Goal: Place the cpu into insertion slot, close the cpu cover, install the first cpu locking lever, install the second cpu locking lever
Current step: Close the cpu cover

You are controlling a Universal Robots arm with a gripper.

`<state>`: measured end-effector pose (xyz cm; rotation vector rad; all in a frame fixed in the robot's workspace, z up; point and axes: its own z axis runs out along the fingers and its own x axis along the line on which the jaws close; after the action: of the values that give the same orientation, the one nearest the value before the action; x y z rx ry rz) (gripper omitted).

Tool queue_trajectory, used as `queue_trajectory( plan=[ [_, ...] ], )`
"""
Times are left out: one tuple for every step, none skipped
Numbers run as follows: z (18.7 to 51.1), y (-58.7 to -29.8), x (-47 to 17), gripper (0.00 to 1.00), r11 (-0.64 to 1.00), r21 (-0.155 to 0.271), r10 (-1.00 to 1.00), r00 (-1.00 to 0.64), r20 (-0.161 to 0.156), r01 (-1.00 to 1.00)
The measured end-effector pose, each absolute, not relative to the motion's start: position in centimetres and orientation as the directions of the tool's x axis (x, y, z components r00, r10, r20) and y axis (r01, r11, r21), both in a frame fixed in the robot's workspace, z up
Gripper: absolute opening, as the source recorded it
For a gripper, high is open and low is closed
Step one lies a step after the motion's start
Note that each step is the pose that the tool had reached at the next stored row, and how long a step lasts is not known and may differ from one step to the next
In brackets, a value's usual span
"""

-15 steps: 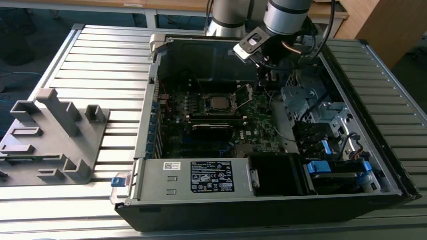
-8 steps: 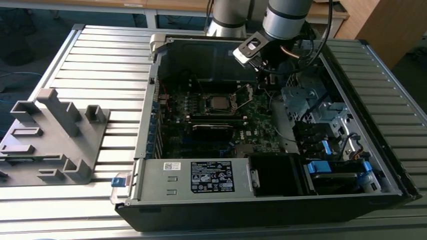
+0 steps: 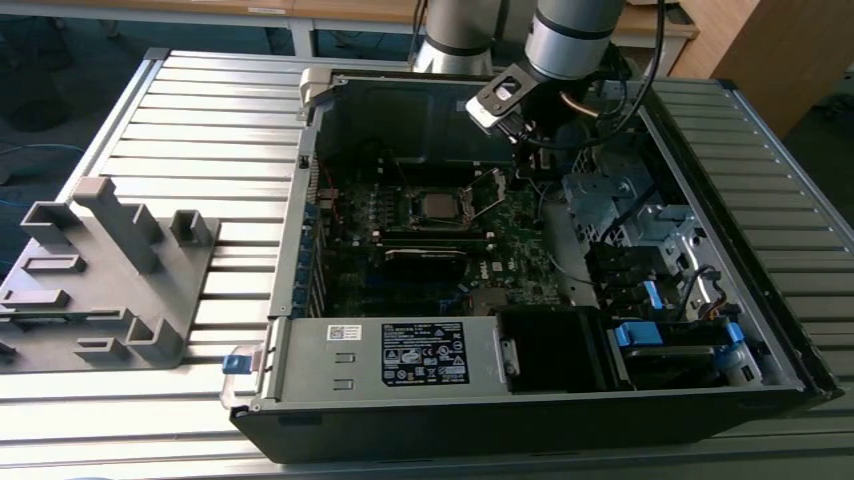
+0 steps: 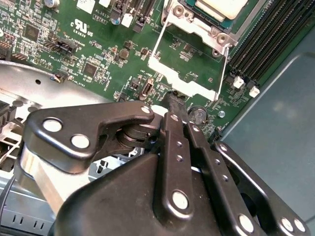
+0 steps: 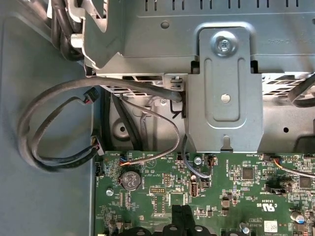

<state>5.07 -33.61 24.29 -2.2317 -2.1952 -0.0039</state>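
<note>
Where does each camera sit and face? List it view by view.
Exterior view: off the arm, above the open case, looking down into it; arm and gripper show.
Second wrist view: on the wrist, looking along the gripper at the cpu and open cover.
First wrist view: on the wrist, facing cables and board; gripper tip shows.
Both wrist views share the coin battery.

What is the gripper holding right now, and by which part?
Nothing. The gripper is at the free edge of the open cover, but it doesn't grip it.
</note>
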Motion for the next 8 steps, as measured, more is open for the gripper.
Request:
queue_trajectory(
  plan=[
    [24.29,-33.58,5.05,0.11,-0.017,-0.006,1.000,0.017,0.009,1.000],
    [24.27,-33.52,5.02,0.11,-0.017,-0.006,1.000,0.017,0.009,1.000],
    [24.25,-33.45,4.99,0.11,-0.017,-0.006,1.000,0.017,0.010,1.000],
    [24.24,-33.41,4.98,0.11,-0.017,-0.006,1.000,0.017,0.010,1.000],
    [24.21,-33.39,4.97,0.11,-0.017,-0.006,1.000,0.017,0.010,1.000],
    [24.18,-33.38,4.97,0.11,-0.017,-0.006,1.000,0.017,0.010,1.000],
    [24.16,-33.38,4.96,0.11,-0.018,-0.006,1.000,0.018,0.010,1.000],
    [24.16,-33.38,4.96,0.11,-0.018,-0.006,1.000,0.018,0.009,1.000]
  ],
)
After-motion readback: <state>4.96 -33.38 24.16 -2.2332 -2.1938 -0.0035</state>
